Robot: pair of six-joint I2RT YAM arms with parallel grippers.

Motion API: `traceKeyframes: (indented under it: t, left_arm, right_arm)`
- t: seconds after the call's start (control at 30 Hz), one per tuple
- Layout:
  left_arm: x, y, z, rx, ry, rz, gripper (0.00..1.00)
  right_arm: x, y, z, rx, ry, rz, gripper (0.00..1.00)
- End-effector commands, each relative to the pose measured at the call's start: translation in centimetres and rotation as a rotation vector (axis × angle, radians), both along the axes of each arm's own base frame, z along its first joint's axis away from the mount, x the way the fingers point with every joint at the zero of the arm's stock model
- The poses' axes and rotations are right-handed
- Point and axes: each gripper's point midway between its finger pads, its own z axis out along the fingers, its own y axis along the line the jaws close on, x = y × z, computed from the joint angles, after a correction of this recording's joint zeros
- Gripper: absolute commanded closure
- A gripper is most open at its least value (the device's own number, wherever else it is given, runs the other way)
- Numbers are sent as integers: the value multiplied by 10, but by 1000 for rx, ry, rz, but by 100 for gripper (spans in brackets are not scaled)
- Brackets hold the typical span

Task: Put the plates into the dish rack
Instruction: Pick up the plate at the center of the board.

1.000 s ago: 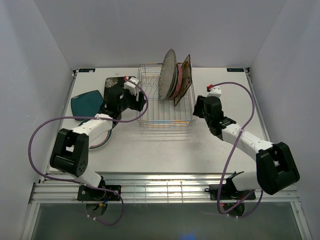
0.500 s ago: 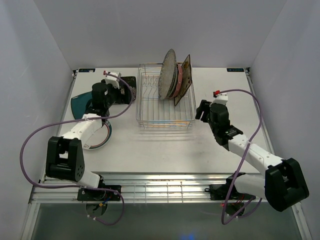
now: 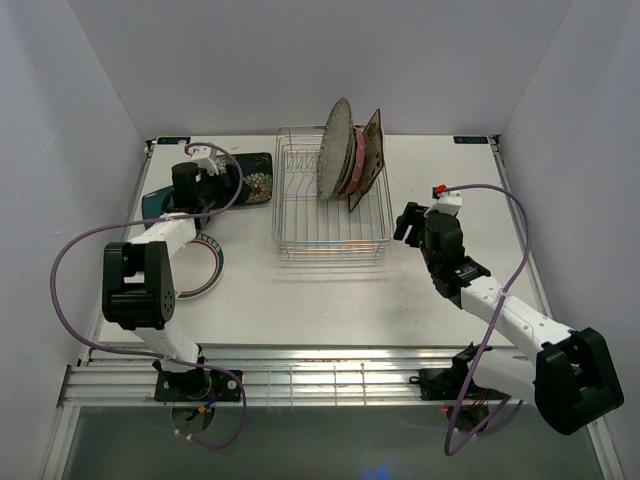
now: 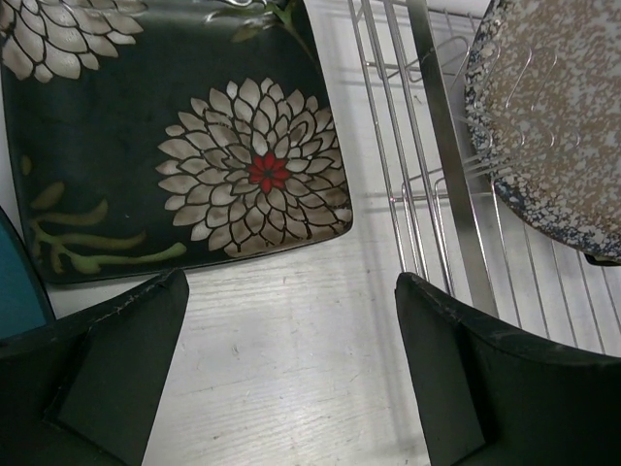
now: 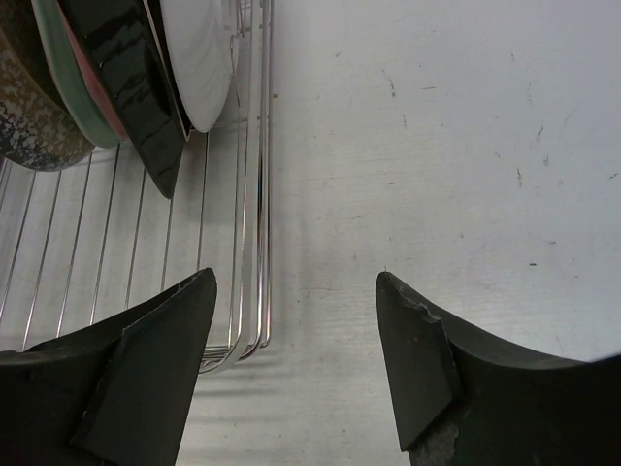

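Swinging off dish rack (image 4: pixel 427 194), L gripper (image 4: pixel 291 282) now gapes empty over black floral square plate (image 4: pixel 175 146), likely next pick; R gripper (image 5: pixel 296 277) withdrawn, jaws apart, empty.

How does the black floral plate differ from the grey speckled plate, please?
The black floral plate is square; the grey speckled plate is round. The black one shows white flowers, the grey one only speckles. The black one lies flat beside the dish rack; the grey one stands on edge in it. Neither is gripped.
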Motion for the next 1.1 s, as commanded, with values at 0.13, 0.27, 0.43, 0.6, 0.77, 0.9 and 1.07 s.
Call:
traceKeyframes:
  t: [0.13,0.27,0.43,0.6,0.77,0.9,1.07]
  left_arm:
    - [9,14,20,149,-110,6,2]
    - [-2,20,27,355,-201,-100,2]
    - [-22,18,31,531,-354,-216,2]
    - [-41,7,10,727,-486,-412,2]
    - [-35,20,1,837,-515,-460,2]
    - [-44,22,0,978,-630,-479,2]
    - [-49,24,-9,1079,-680,-496,2]
  right_arm:
    - [6,-1,15,29,-56,-20,27]
    - [8,0,14,29,-55,-16,27]
    - [9,4,11,25,-47,-1,27]
    - [11,5,10,18,-42,3,27]
    - [9,6,12,29,-53,10,27]
    - [7,4,13,35,-59,7,26]
    - [7,6,13,48,-60,10,26]
